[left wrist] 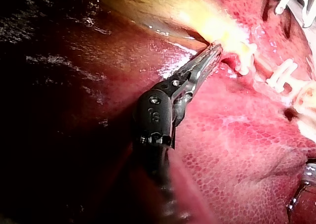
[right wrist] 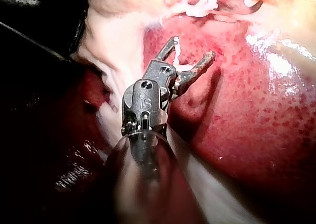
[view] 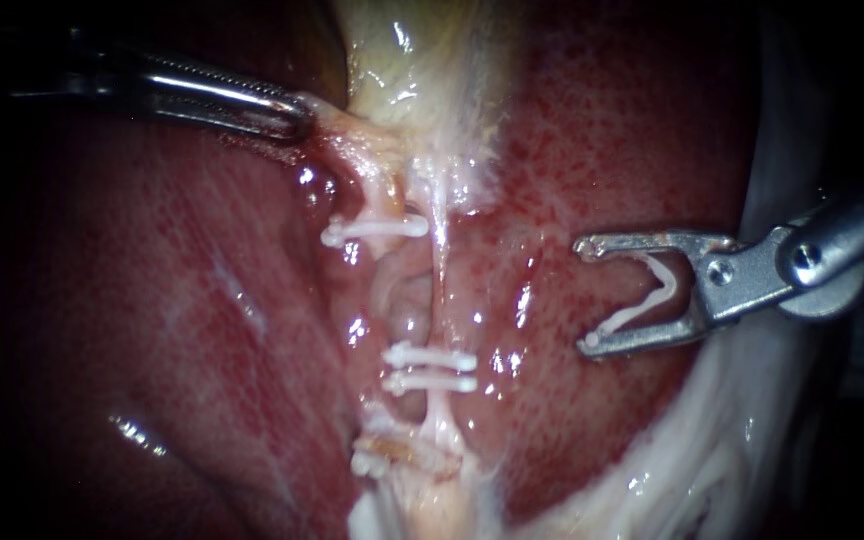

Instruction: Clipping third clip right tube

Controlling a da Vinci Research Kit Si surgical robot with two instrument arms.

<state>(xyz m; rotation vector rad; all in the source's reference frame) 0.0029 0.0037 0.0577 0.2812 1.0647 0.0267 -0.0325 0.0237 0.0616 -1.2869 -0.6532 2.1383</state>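
One clip (view: 668, 283) sits gripped in right tool (view: 585, 294), clear of right tube (view: 440, 275).

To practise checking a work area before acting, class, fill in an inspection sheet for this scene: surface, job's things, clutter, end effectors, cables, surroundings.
Surface: liver, red and wet, with the gallbladder above it.
Job's things: right tube bears two clips close together; another clip sits higher, to its left.
Clutter: nothing seen.
End effectors: left instrument, jaws shut on pale tissue under the gallbladder; right instrument holds a loaded clip between its jaws, apart from the tubes.
Cables: nothing seen.
Surroundings: whitish tissue beside the liver; dark beyond.
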